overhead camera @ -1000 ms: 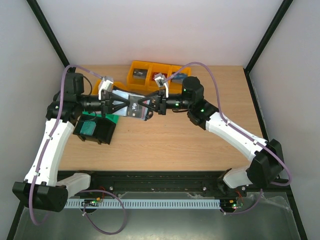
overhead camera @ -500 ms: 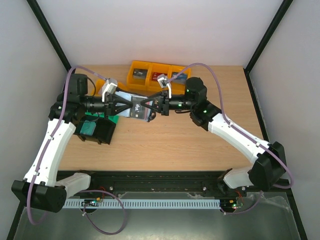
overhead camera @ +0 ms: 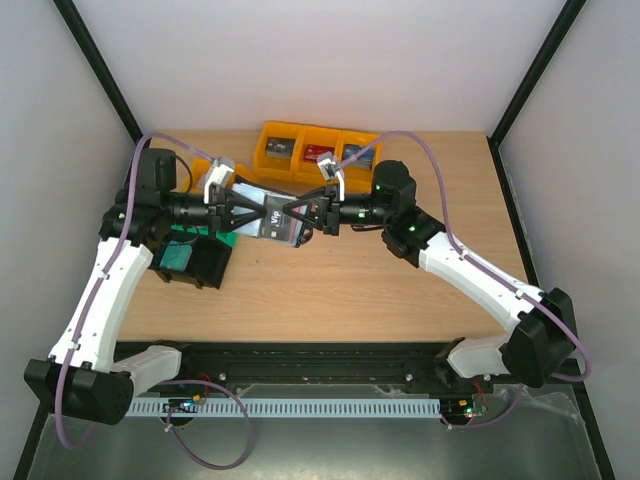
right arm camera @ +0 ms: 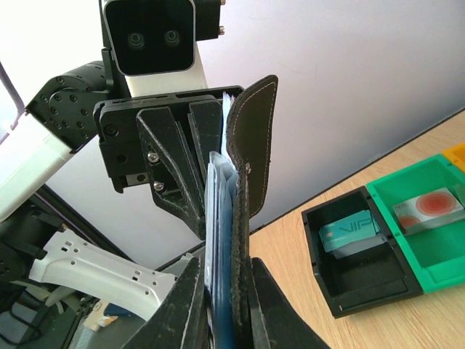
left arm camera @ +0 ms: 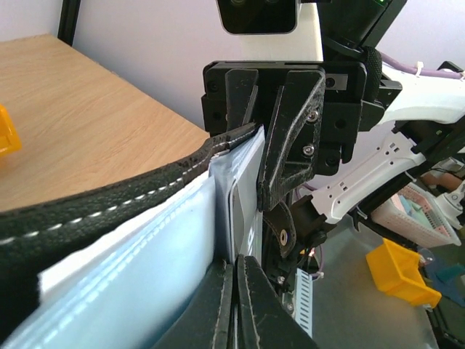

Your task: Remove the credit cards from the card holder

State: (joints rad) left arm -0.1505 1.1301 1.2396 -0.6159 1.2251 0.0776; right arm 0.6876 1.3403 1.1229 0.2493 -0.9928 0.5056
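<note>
**Some cards out, at least one left in the holder**

We see the small black leather-like bifold card holder (overhead camera: 270, 215) held off the wooden desk (overhead camera: 400, 290), in the air just in front of the yellow plastic row of bins (overhead camera: 285, 168). It hangs between the two arms.

The left gripper (left arm camera: 234, 265) has its fingers all but closed on the thin edge of the holder's grey-blue clear pockets. We cannot tell whether a card is pinched there as well. The right gripper (right arm camera: 221, 269) is clamped on the opposite side, one finger against the black outer flap and the other against the pocket stack.

We judge part of the task done:

- A teal plastic card (right arm camera: 350, 233) lies flat in the black plastic bin (right arm camera: 370, 275), which sits in front of the yellow row and to its left.
- A pale card with a red disc (right arm camera: 429, 207) lies in the green plastic bin (right arm camera: 429, 254), right beside the black one.
- The yellow row's compartments hold small dark, red and blue things. They look like cards too.

A dark card with pale lettering (overhead camera: 272, 216) shows inside the open holder, so at least one remains to be pulled. How many more sit behind the pockets is hidden.
</note>
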